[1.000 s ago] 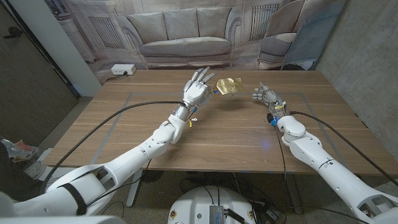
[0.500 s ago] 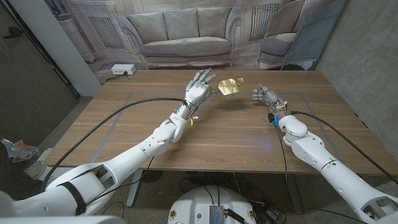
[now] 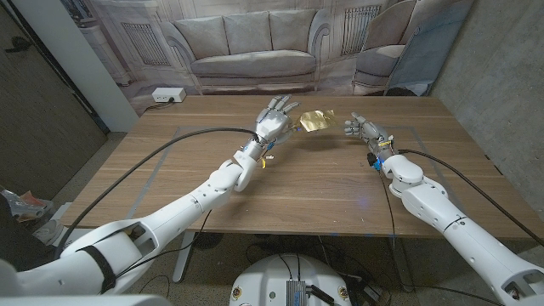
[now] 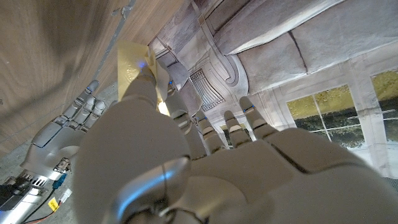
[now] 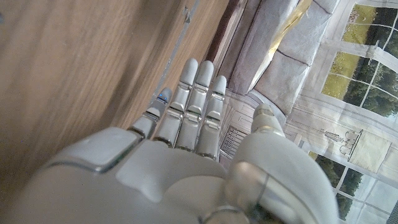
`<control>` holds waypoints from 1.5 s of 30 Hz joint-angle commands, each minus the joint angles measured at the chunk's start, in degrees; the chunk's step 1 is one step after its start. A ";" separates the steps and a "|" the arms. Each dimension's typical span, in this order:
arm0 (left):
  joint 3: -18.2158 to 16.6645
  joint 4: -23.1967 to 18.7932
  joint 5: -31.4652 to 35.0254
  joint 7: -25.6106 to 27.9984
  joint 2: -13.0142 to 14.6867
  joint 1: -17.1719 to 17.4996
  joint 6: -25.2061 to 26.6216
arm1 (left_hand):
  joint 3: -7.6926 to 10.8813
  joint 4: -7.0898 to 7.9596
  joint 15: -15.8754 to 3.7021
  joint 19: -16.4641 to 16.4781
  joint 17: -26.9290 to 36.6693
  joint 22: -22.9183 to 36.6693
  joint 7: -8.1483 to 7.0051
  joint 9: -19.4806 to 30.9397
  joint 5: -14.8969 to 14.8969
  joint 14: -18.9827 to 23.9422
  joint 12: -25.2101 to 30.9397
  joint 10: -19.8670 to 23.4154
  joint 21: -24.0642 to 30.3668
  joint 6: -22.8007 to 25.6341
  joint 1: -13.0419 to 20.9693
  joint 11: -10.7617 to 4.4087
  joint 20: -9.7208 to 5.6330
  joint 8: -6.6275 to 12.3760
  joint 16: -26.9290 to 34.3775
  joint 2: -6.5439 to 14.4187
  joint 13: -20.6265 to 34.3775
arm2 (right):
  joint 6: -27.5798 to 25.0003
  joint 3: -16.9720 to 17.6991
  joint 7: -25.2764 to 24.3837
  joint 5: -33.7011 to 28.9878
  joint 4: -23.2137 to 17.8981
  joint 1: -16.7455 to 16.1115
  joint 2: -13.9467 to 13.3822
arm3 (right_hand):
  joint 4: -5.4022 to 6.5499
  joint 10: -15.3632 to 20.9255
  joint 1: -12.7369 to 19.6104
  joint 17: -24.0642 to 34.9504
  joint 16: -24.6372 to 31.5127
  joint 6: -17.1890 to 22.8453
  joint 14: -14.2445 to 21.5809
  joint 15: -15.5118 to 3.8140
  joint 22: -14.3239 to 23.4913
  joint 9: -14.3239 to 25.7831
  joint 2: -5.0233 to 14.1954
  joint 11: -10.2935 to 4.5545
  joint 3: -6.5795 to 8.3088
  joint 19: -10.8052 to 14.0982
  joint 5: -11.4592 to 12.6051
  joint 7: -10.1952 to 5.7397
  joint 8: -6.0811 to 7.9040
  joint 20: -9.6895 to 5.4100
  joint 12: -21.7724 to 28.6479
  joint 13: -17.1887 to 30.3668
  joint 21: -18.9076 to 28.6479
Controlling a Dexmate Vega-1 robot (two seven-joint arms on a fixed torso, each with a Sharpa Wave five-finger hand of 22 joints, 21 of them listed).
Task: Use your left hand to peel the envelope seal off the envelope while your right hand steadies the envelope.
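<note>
A shiny gold envelope [image 3: 313,119] hangs a little above the wooden table [image 3: 314,187], casting a shadow beneath it. My left hand [image 3: 274,121] holds it by its left edge, pinched at the fingertips while the other fingers spread upward. In the left wrist view the envelope [image 4: 132,59] looks pale yellow, with one fingertip on it. My right hand [image 3: 365,132] is to the right of the envelope and apart from it, fingers loosely extended and holding nothing. It also appears in the left wrist view [image 4: 68,121]. In the right wrist view my right hand [image 5: 186,143] reaches over bare wood.
A white power strip [image 3: 166,96] lies at the table's far left edge. Thin tape lines [image 3: 170,136] mark a rectangle on the tabletop. A printed sofa backdrop [image 3: 246,42] stands behind the table, with a grey panel [image 3: 421,59] leaning at the back right. Black cables run along both arms.
My left hand has edged slightly farther across the table, still holding the envelope. My right hand has stayed almost where it was.
</note>
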 commanded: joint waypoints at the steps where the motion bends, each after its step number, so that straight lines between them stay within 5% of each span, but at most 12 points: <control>1: 1.04 1.04 0.89 -0.34 -0.55 -1.41 -1.70 | -0.20 0.27 -5.38 -0.21 0.24 0.07 -2.06 0.20 0.38 -0.10 -0.12 -0.16 -0.01 1.74 0.19 -0.07 -0.04 -0.16 -0.31 0.58 0.32 | -5.67 0.32 -3.04 0.13 -3.87 -0.58 -1.21 | -0.52 0.99 2.60 3.60 3.24 2.21 0.90 -4.36 1.07 0.32 -0.60 -1.10 -0.51 1.68 0.88 0.33 0.65 -0.64 2.88 2.63 1.63; 12: 2.19 1.88 1.14 -1.54 -1.23 -2.64 -3.22 | -0.52 0.39 -5.45 -0.15 0.31 0.08 -2.04 0.25 0.42 -0.13 -0.07 -0.21 -0.15 2.06 0.20 -0.07 -0.01 -0.60 -0.29 0.67 0.37 | -5.09 1.06 -3.97 0.18 -5.14 -1.91 -1.23 | -0.64 2.76 6.79 7.25 7.42 6.01 2.64 -5.81 2.66 1.65 -3.28 -2.51 -2.08 3.54 2.04 -0.01 2.32 -1.07 8.27 7.31 3.81; 18: 2.80 2.14 1.44 -1.90 -1.42 -2.95 -3.92 | -0.65 0.43 -5.38 -0.27 0.34 0.09 -2.06 0.26 0.44 -0.16 -0.06 -0.24 -0.27 2.15 0.23 -0.07 0.05 -0.82 -0.29 0.71 0.38 | -1.94 2.16 -2.50 2.35 -3.83 -2.87 0.05 | -0.79 2.97 9.83 7.43 8.13 7.13 2.84 -6.36 3.19 2.25 -2.89 -3.15 -1.78 4.18 2.77 -0.37 3.04 -1.43 10.13 9.05 4.62; 33: 3.15 1.25 1.91 -4.08 -1.32 -2.80 -4.19 | -0.97 0.49 -5.44 -0.26 0.40 0.10 -2.06 0.29 0.48 -0.18 -0.02 -0.24 -0.45 2.38 0.34 -0.08 0.00 -1.32 -0.27 0.80 0.40 | -1.42 2.24 -3.02 2.31 -4.41 -3.65 -0.43 | 0.36 3.37 10.91 7.48 9.40 8.06 3.70 -6.55 4.08 2.87 -1.71 -3.22 -2.33 4.31 3.00 -0.37 3.62 -1.42 12.76 11.40 5.64; 45: 3.70 2.70 2.29 -3.44 -2.30 -3.53 -4.53 | -1.19 0.52 -5.42 -0.28 0.43 0.11 -2.06 0.31 0.49 -0.23 0.00 -0.25 -0.58 2.51 0.43 -0.08 0.09 -1.69 -0.27 0.85 0.42 | -1.22 2.59 -2.62 2.84 -4.97 -4.52 -1.28 | 0.14 4.46 13.06 7.44 10.71 9.85 4.96 -7.11 4.85 3.07 -1.20 -3.63 -2.55 5.04 3.06 -0.60 4.40 -1.73 14.12 11.43 6.84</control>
